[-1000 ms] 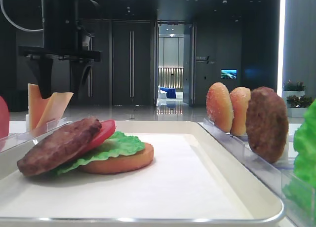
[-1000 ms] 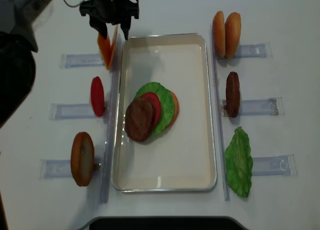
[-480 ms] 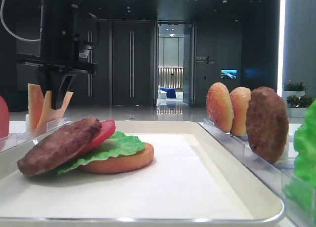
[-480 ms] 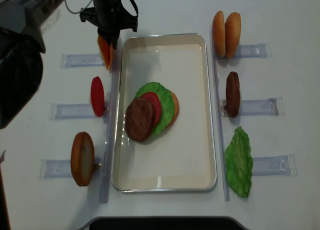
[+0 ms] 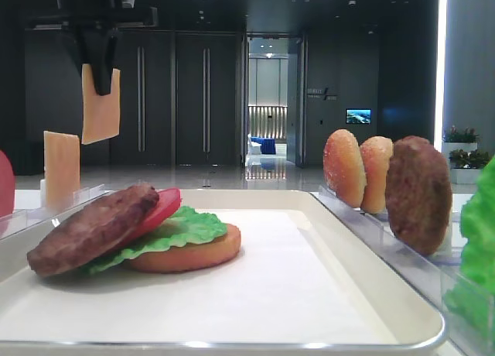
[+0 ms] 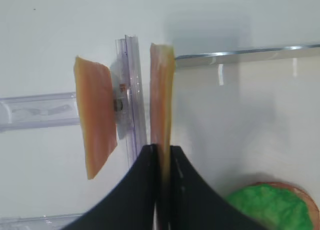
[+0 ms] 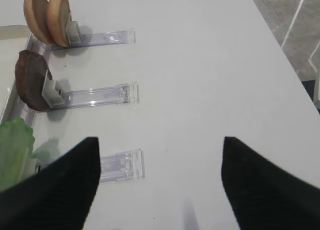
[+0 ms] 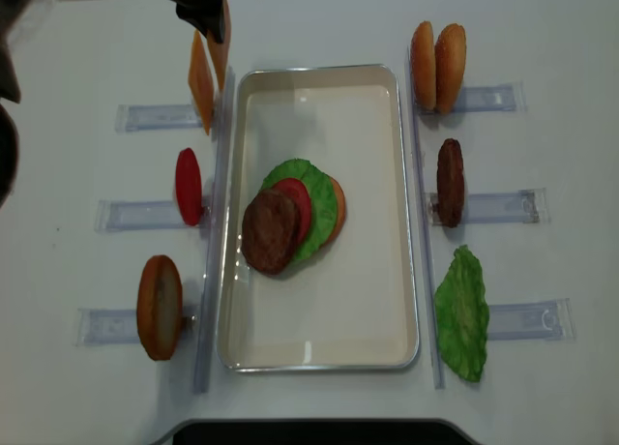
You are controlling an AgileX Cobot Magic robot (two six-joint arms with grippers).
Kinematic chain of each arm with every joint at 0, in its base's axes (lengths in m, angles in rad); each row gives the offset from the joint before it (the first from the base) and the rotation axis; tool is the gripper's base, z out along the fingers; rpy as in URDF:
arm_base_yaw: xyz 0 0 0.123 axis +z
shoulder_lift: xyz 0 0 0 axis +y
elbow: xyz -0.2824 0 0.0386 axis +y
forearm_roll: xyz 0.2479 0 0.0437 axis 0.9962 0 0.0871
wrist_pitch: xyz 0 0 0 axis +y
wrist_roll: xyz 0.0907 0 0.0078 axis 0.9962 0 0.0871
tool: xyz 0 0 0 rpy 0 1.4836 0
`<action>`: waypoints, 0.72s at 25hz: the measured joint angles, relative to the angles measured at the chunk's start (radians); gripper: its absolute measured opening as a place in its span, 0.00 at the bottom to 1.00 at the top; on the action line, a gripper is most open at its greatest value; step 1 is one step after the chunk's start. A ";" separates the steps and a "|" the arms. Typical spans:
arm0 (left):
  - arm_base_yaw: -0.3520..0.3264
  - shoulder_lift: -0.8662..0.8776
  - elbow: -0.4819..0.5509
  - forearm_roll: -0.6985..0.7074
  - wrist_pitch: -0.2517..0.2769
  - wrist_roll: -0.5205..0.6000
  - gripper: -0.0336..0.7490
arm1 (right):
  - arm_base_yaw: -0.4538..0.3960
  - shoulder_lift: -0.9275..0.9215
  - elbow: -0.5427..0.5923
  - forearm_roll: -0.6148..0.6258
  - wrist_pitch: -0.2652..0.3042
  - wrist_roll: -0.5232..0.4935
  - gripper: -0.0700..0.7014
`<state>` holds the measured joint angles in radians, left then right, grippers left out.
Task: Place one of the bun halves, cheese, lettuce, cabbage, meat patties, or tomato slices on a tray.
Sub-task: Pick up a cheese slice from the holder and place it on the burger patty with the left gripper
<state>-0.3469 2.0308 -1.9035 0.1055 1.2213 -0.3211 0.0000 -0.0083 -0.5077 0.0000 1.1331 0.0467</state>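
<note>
Hanging edge-down from the left gripper, whose jaws pinch its top edge, the cheese is above the rack beside the tray; it looks thin, stiff, light

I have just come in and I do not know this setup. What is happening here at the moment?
A two-armed robot is building a burger on the tray. The left gripper is shut on one cheese slice and holds it in the air, above the rack where a second cheese slice stands. On the tray lies a stack: bun half, lettuce, tomato slice, meat patty. The right gripper is open over bare table and holds nothing.
</note>
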 joint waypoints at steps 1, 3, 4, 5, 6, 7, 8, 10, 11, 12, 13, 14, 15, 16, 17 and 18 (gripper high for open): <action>0.000 -0.010 0.000 -0.010 0.002 -0.007 0.08 | 0.000 0.000 0.000 0.000 0.000 0.000 0.72; 0.000 -0.027 0.000 -0.040 0.004 -0.020 0.08 | 0.000 0.000 0.000 0.000 0.000 0.000 0.72; -0.003 -0.037 0.004 -0.055 0.004 -0.023 0.08 | 0.000 0.000 0.000 0.000 0.000 0.000 0.72; -0.009 -0.047 0.014 -0.065 0.004 -0.029 0.08 | 0.000 0.000 0.000 0.000 0.000 0.000 0.72; -0.021 -0.057 0.026 -0.070 0.004 -0.042 0.08 | 0.000 0.000 0.000 0.000 0.000 0.000 0.72; -0.038 -0.069 0.046 -0.073 0.004 -0.053 0.08 | 0.000 0.000 0.000 0.000 0.000 0.000 0.72; -0.059 -0.083 0.071 -0.076 0.004 -0.068 0.08 | 0.000 0.000 0.000 0.000 0.000 0.000 0.72; -0.106 -0.112 0.127 -0.087 0.001 -0.098 0.08 | 0.000 0.000 0.000 0.000 0.000 0.000 0.72; -0.132 -0.129 0.163 -0.091 -0.008 -0.115 0.08 | 0.000 0.000 0.000 0.000 0.000 0.000 0.72; -0.152 -0.148 0.200 -0.098 -0.018 -0.132 0.08 | 0.000 0.000 0.000 0.000 0.000 0.000 0.72; -0.174 -0.164 0.234 -0.105 -0.030 -0.148 0.08 | 0.000 0.000 0.000 0.000 0.000 0.000 0.72; -0.193 -0.187 0.278 -0.117 -0.046 -0.159 0.08 | 0.000 0.000 0.000 0.000 0.000 0.000 0.72; -0.207 -0.212 0.324 -0.125 -0.066 -0.176 0.08 | 0.000 0.000 0.000 0.000 0.000 0.000 0.72; -0.214 -0.242 0.365 -0.130 -0.083 -0.189 0.08 | 0.000 0.000 0.000 0.000 0.000 0.000 0.72; -0.218 -0.270 0.417 -0.138 -0.104 -0.200 0.08 | 0.000 0.000 0.000 0.000 0.000 0.000 0.72; -0.220 -0.308 0.470 -0.148 -0.127 -0.204 0.08 | 0.000 0.000 0.000 0.000 0.000 0.000 0.72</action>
<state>-0.5674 1.7231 -1.4332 -0.0423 1.0942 -0.5254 0.0000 -0.0083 -0.5077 0.0000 1.1331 0.0467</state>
